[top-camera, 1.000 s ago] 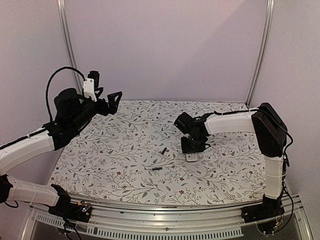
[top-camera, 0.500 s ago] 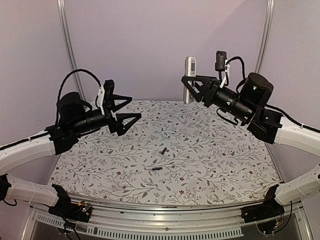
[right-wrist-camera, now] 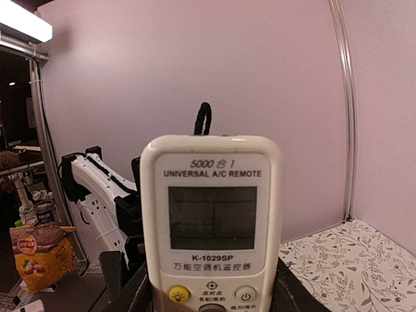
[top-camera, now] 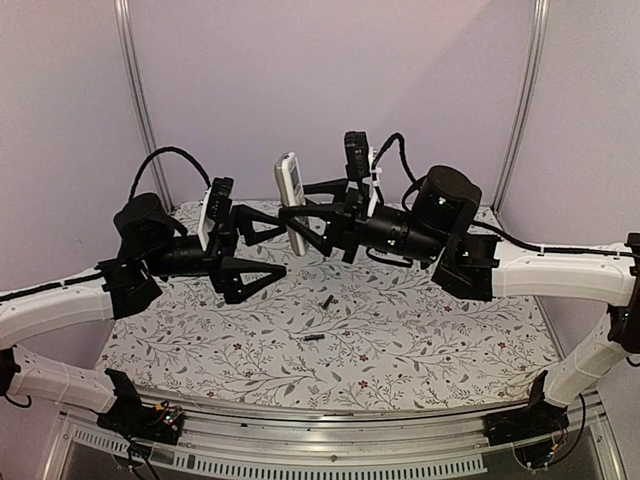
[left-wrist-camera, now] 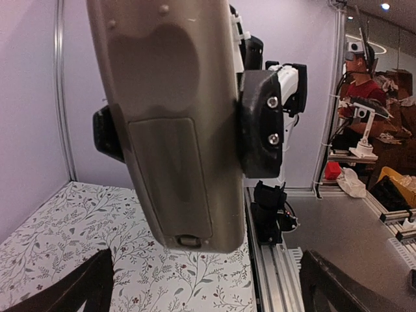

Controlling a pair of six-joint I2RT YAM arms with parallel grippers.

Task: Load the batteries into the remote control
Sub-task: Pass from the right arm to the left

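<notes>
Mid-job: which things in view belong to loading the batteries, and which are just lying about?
Job: remote control, clamped in the right gripper; far battery and near battery on the table cover; left gripper, jaws open.
Not the job: snack bag; person in red beyond the cell.

A cloth printed with leafy sprigs and small red flowers (top-camera: pixel 430 330) covers the table, with a slotted metal rail (top-camera: pixel 330 455) along its near edge. Two aluminium posts (top-camera: pixel 137 100) (top-camera: pixel 524 90) stand upright against the pale lilac wall (top-camera: pixel 330 80). Beyond the table a person in a red shirt (left-wrist-camera: pixel 364 84) wears a headset, near a yellow bin (left-wrist-camera: pixel 396 185). An orange snack bag (right-wrist-camera: pixel 36 260) sits below a bright ceiling light (right-wrist-camera: pixel 23 23)
</notes>
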